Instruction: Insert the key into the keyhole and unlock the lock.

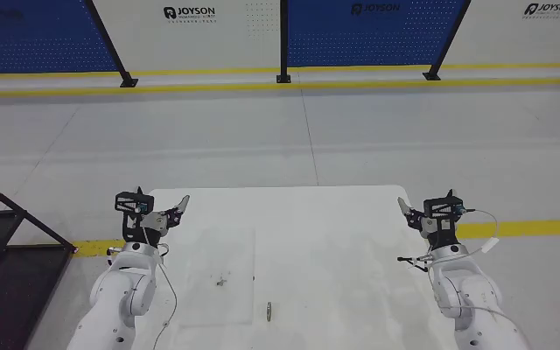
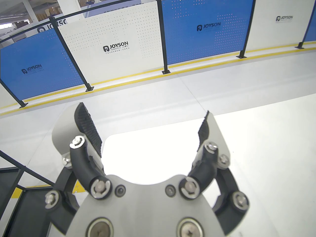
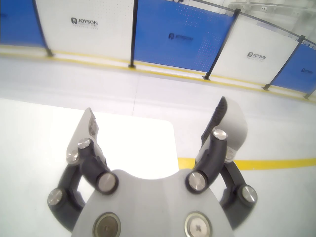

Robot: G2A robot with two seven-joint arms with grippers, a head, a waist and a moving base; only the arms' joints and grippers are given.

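White table [image 1: 350,254], slim metal piece [image 1: 269,311]

Surface [image 1: 289,227]: smooth matt white. Left hand [image 2: 143,109], right hand [image 3: 155,104]: satin grey metal, shiny screws [image 3: 197,181], ribbed black pads [image 2: 87,124].

Tabletop [image 1: 332,262]: plain white. Floor [image 1: 262,140]: pale grey, with a yellow stripe [image 1: 262,88]. Fence panels [image 1: 367,35]: alternating blue and white, fine dot pattern; posts [image 1: 283,39] black. Left tool [image 2: 143,110] and right tool [image 3: 155,105]: silver bodies, black links, black ribbed pads [image 2: 88,129].
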